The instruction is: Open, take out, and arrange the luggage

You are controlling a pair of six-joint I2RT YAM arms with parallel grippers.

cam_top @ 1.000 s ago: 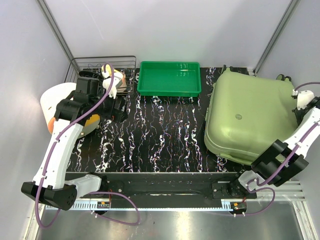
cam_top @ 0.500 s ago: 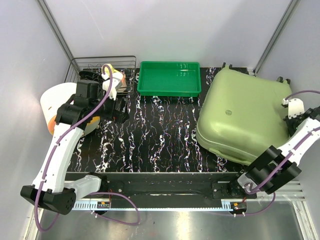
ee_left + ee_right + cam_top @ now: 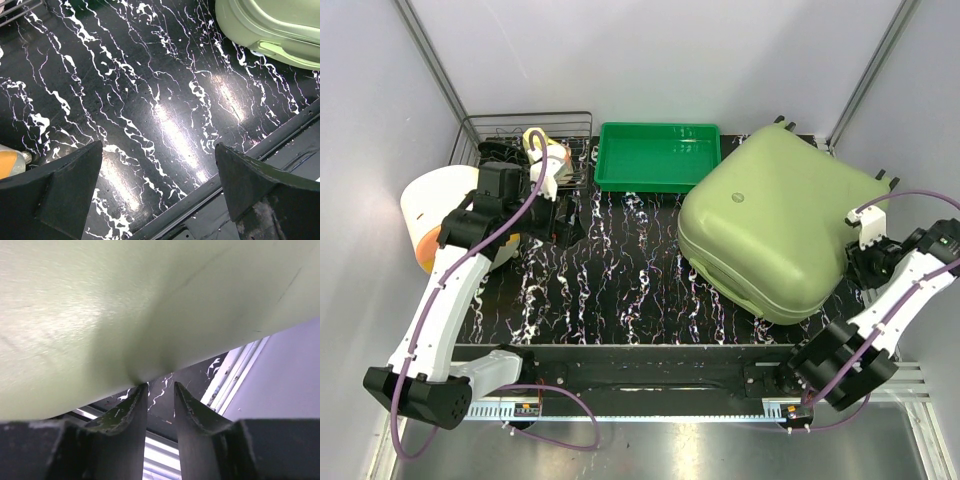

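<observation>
The luggage [image 3: 770, 230], a large pale olive-green hard-shell suitcase, lies closed on the black marbled table [image 3: 640, 270] at the right, turned at an angle, its back left corner next to the green tray. My right gripper [image 3: 860, 266] is at its right near edge; in the right wrist view the shell [image 3: 125, 300] fills the top, and the gripper [image 3: 160, 386] stands slightly open with nothing between the fingers, the left fingertip [image 3: 140, 390] touching the shell. My left gripper [image 3: 159, 145] hangs wide open over bare table at the left [image 3: 555, 225], the luggage's corner [image 3: 270, 25] far ahead.
A bright green shallow tray [image 3: 660, 157] stands at the back centre. A wire rack [image 3: 525, 140] is at the back left, with a white and orange bowl-like item [image 3: 430, 205] beside it. A black rail [image 3: 640, 365] runs along the near edge.
The luggage has slid and turned to the left, toward the middle of the table, with the right arm following it. The right jaws have parted a little. The left arm hardly moved.
</observation>
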